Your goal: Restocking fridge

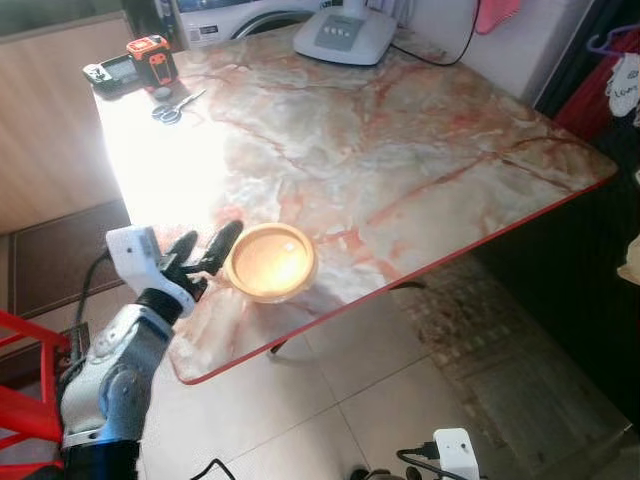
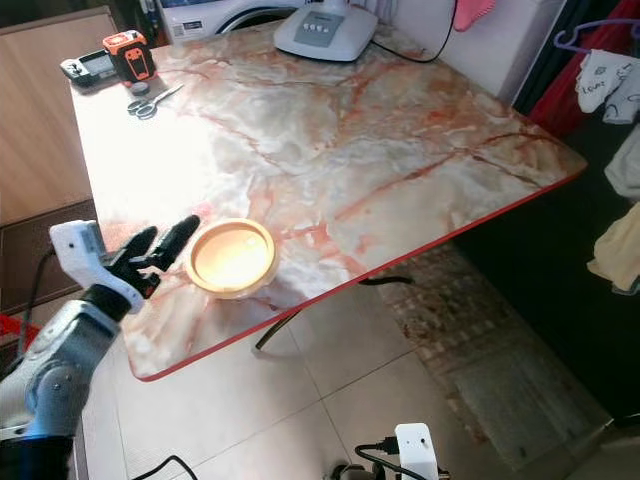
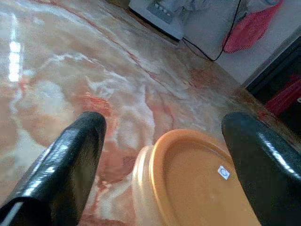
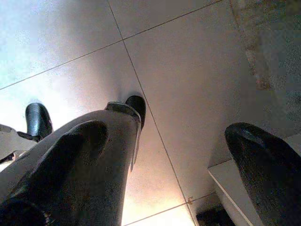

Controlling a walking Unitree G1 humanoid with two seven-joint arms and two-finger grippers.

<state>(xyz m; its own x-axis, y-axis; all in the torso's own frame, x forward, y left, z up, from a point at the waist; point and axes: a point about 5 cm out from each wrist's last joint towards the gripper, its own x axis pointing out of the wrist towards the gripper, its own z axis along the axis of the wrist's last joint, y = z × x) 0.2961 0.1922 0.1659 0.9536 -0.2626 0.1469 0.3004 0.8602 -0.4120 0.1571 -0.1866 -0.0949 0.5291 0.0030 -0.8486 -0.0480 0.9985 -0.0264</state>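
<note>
A round orange-lidded tub [image 1: 270, 261] sits near the front corner of the marble table [image 1: 400, 150]. My left gripper [image 1: 208, 249] is open just left of it, fingertips almost at the tub's rim. In the left wrist view the orange lid [image 3: 202, 183] lies between and just past the two black fingers [image 3: 70, 160]. My right gripper [image 4: 164, 155] hangs low and open, pointing down at the tiled floor beside a person's leg.
At the table's far end stand a white appliance [image 1: 345, 35], scissors [image 1: 172, 108] and an orange-black device [image 1: 150, 58]. The table's red edge [image 1: 330, 315] runs close to the tub. A red frame [image 1: 25, 380] is at my left. Clothes [image 2: 610, 80] hang at the right.
</note>
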